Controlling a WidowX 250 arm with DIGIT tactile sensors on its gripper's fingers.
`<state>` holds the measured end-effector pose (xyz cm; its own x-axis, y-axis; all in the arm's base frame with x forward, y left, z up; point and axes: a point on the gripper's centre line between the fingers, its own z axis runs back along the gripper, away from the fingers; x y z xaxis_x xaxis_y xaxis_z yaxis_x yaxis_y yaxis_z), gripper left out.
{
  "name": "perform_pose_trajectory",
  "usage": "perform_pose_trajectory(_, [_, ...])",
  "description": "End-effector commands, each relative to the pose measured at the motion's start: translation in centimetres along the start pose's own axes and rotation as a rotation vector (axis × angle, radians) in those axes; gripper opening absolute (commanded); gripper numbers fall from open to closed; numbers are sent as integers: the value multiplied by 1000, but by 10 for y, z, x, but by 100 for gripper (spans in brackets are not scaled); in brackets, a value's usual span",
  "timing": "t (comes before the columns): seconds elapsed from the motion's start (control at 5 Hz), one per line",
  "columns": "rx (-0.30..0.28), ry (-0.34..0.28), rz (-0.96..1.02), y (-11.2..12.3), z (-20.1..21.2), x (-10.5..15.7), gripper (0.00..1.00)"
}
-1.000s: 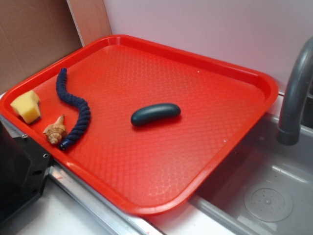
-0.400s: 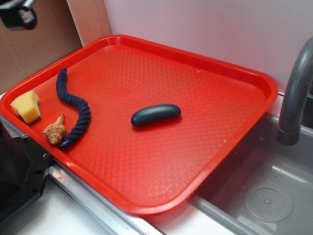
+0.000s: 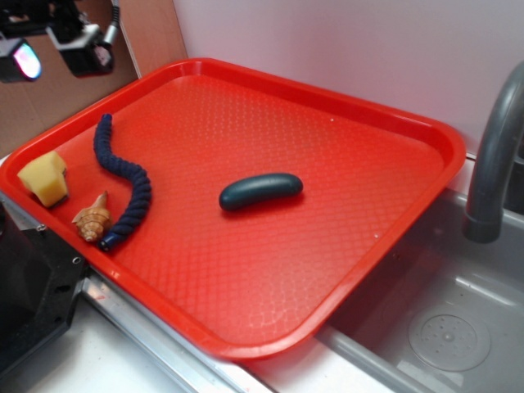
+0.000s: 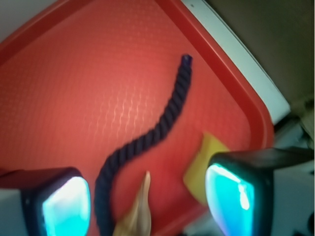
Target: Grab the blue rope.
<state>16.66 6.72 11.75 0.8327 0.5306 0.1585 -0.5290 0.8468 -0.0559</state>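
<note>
End effector [image 3: 53, 51] advancing further into view at top left since earlier frame. Jaws standing wide apart, holding nothing. Blue rope [image 3: 123, 182] lying untouched on tray [image 3: 344, 123], left side, below end effector, well apart.

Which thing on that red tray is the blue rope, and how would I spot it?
Look at the red tray beside the sink, then its left side, near the yellow sponge and seashell. The blue rope is the long, wavy, twisted navy cord there, unlike the short smooth dark capsule mid-tray.
</note>
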Motion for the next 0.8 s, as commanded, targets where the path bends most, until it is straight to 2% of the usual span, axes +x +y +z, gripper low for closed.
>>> perform_pose_trajectory(0.0, [7, -33, 23, 13, -59, 7, 100])
perform_pose_trajectory(0.4, [73, 31, 11, 14, -97, 13, 100])
perform_pose_trajectory(0.6, [96, 39, -1, 15, -103, 9, 75])
